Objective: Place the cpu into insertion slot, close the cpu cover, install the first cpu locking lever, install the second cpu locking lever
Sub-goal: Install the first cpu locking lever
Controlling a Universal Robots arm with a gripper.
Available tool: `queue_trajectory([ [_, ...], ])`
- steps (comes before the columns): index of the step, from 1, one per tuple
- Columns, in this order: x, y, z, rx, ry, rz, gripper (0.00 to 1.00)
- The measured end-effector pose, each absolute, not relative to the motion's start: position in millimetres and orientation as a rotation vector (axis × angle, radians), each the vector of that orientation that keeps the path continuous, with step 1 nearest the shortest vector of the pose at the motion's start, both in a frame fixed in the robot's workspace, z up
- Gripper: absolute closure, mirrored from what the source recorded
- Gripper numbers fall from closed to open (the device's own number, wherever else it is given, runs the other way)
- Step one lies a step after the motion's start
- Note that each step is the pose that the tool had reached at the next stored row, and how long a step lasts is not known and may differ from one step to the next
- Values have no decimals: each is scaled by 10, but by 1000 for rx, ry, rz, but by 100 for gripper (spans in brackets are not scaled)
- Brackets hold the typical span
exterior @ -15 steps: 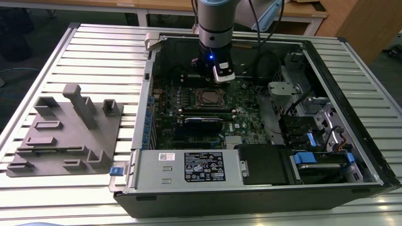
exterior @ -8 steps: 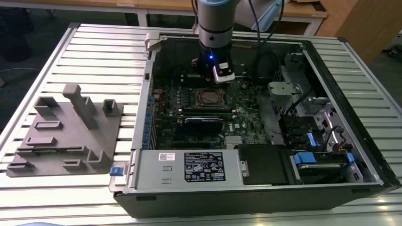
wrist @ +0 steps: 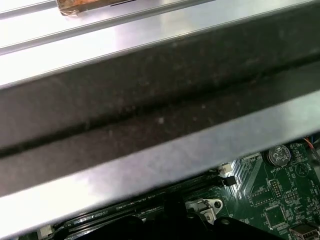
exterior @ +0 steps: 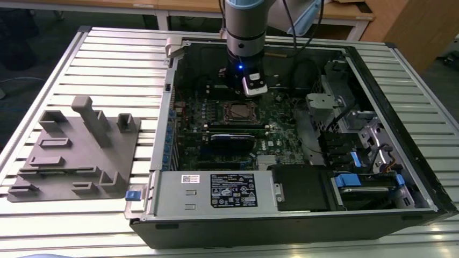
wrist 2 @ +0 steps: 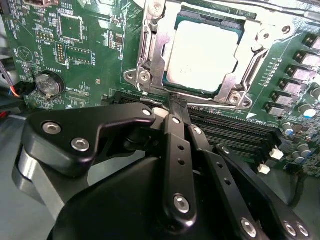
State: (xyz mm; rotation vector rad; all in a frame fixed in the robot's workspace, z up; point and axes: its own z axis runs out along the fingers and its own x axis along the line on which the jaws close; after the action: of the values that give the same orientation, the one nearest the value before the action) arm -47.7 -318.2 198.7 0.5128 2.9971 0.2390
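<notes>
We see a slatted metal counter (exterior: pixel 107 59). At nine o'clock on it lies a grey moulded holder (exterior: pixel 72 156); an open computer case (exterior: pixel 287 228) fills the middle, with its silver power supply (exterior: pixel 179 193) at six o'clock inside the case.

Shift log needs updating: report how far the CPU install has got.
Done: the cpu is seated, and the cpu cover lies flat around it. In hand: the gripper, shut, sits at the cover's near edge in the second wrist view. Left: the locking levers. Whether either is latched cannot be told.
</notes>
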Motion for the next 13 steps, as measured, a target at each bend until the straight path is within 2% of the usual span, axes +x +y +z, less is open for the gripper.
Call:
queue_trajectory([
  [13,-480,-3161,1992,622,2971,234,89],
])
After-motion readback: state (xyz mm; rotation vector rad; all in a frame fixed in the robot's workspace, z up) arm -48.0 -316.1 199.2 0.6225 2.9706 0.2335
